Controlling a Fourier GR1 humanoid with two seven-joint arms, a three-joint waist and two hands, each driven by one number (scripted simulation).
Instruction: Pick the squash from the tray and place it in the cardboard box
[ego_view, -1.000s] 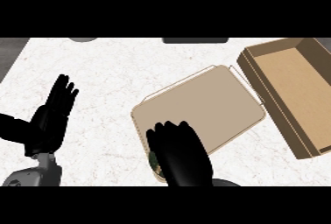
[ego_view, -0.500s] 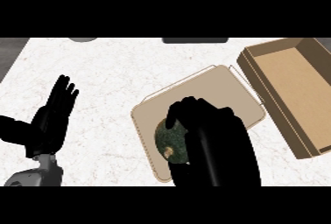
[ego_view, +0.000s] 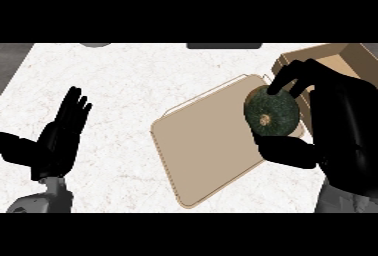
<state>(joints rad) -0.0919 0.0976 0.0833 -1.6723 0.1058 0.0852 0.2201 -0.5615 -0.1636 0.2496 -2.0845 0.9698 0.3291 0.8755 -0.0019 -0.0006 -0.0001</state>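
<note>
From the head view, I am holding the squash (ego_view: 272, 111) in my right hand (ego_view: 334, 125) — fingers curling over its top edge, thumb pressing in from below. The squash is dark green and round, its pale stem scar facing up toward me. It is showing over the right edge of the tray (ego_view: 210, 145), just beside the near corner of the box (ego_view: 336, 55). The tray is lying flat and tan on the white speckled bench (ego_view: 148, 75), turned at an angle. The box is sitting at the upper right, partly hidden behind my fingers. My left hand (ego_view: 63, 137) is resting open at the left — fingers straight and pointing up, holding nothing.
</note>
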